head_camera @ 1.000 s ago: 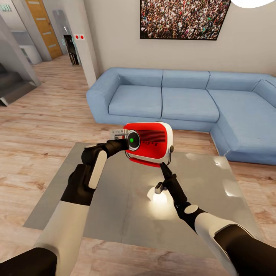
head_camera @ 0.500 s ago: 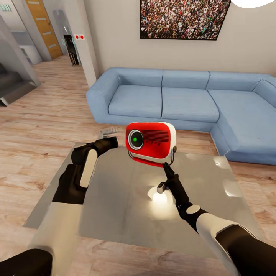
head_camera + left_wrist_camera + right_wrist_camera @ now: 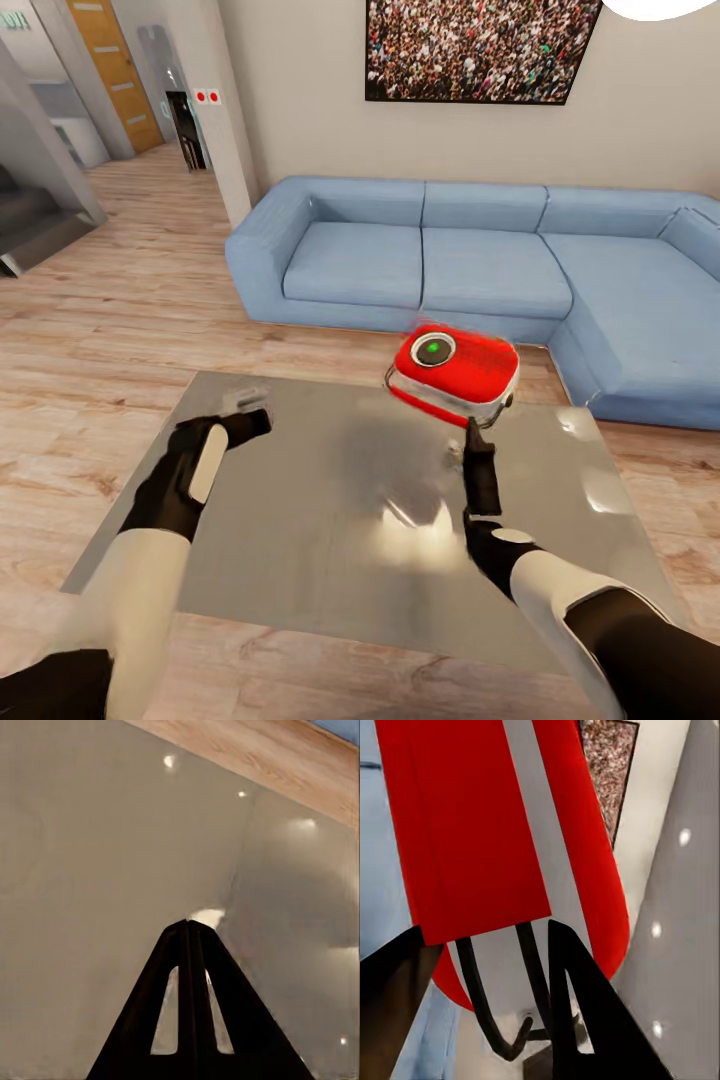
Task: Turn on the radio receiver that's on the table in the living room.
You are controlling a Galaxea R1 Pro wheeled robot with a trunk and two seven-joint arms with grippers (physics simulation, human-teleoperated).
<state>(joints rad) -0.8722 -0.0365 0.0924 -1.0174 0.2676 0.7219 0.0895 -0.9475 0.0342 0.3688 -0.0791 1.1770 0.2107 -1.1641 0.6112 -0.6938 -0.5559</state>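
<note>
The small rigid red rounded-box radio (image 3: 455, 372), frame centre, looks light and tippy; right gripper (image 3: 473, 430) grips it.

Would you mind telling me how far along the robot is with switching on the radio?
Done: the robot is at the table and the right gripper is right at the radio receiver. In hand: the radio is tipped back, dial facing up, near the far edge; the right gripper holds it, by which part I cannot tell. The left gripper is shut, over bare tabletop. Left: whether the radio is on cannot be told; setting it upright.
</note>
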